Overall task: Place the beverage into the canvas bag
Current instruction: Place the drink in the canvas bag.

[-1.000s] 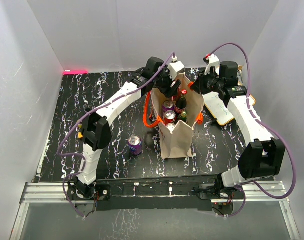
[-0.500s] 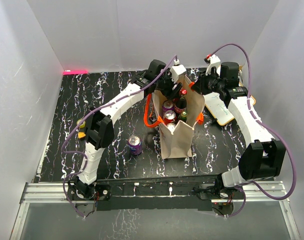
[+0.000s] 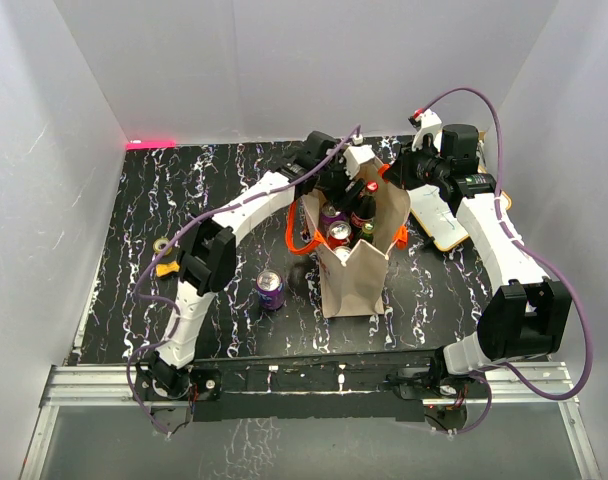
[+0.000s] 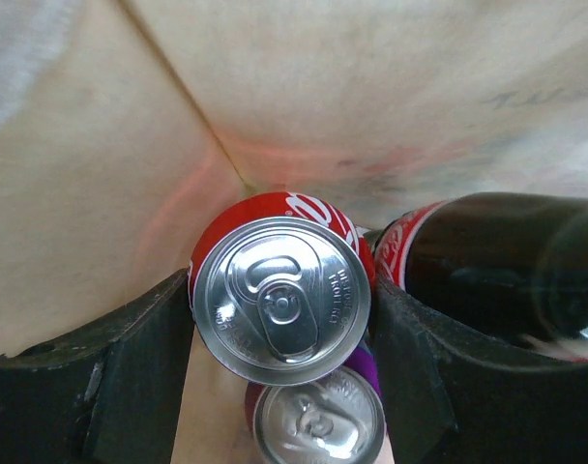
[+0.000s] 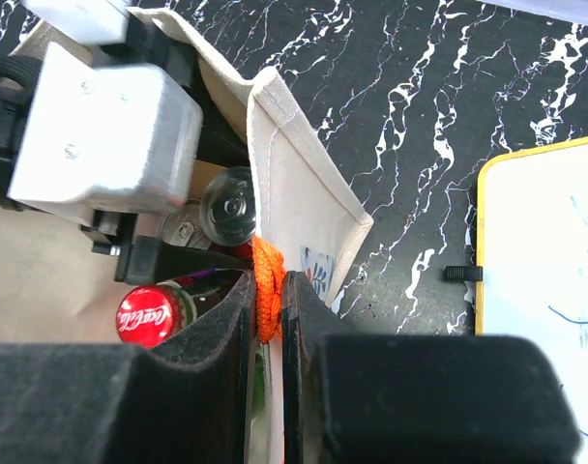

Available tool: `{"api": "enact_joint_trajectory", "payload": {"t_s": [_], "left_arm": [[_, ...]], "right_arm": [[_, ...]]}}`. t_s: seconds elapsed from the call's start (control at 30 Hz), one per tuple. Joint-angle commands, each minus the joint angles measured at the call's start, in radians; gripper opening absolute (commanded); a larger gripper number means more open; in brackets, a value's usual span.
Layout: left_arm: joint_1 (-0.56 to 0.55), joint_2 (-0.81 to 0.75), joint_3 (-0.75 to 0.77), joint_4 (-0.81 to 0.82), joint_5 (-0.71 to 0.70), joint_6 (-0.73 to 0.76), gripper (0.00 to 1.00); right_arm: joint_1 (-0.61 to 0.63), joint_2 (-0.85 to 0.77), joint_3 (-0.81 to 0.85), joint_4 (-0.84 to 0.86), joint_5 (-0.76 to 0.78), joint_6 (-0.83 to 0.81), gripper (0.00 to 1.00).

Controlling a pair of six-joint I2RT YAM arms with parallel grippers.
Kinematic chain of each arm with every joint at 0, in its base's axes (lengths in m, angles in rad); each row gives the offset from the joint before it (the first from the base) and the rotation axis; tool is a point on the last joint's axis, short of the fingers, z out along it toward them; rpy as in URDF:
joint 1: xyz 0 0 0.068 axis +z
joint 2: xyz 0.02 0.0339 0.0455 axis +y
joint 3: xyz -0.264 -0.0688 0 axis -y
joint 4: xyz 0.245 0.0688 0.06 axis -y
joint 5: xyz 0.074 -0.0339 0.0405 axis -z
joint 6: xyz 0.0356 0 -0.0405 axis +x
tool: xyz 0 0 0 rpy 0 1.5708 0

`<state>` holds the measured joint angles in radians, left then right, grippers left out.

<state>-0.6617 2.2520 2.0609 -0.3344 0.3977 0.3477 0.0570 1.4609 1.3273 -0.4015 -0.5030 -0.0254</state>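
Leaving a purple can (image 3: 270, 288) outside, left of the canvas bag (image 3: 354, 285). Lowered since a second ago: left gripper (image 4: 280, 329), clamped on a red can (image 4: 280, 290), now inside the bag mouth. Pinching the orange handle (image 5: 266, 280) shut: right gripper (image 5: 267, 319). Probably near release.

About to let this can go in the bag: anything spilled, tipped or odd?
Nothing stands out. The canvas bag stands upright, the right gripper pinching its orange handle. The red can in the left gripper is upright. A purple can stands outside it.
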Motion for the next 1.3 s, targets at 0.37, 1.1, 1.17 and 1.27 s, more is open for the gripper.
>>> {"api": "enact_joint_trajectory", "payload": {"t_s": [0.37, 1.1, 1.17, 1.27], "left_arm": [[0.008, 0.007, 0.052, 0.022, 0.016, -0.050, 0.44], [0.008, -0.101, 0.103, 0.033, -0.077, 0.005, 0.81], [0.009, -0.124, 0.102, 0.038, -0.093, 0.018, 0.81], [0.008, -0.167, 0.094, 0.050, -0.105, 0.035, 0.79]], "right_arm": [[-0.015, -0.063, -0.010, 0.020, -0.011, -0.006, 0.08], [-0.016, -0.054, -0.001, 0.024, -0.018, -0.001, 0.08], [-0.017, -0.048, 0.007, 0.022, -0.020, -0.002, 0.08], [-0.017, -0.037, 0.025, 0.015, -0.025, -0.007, 0.08]]}}
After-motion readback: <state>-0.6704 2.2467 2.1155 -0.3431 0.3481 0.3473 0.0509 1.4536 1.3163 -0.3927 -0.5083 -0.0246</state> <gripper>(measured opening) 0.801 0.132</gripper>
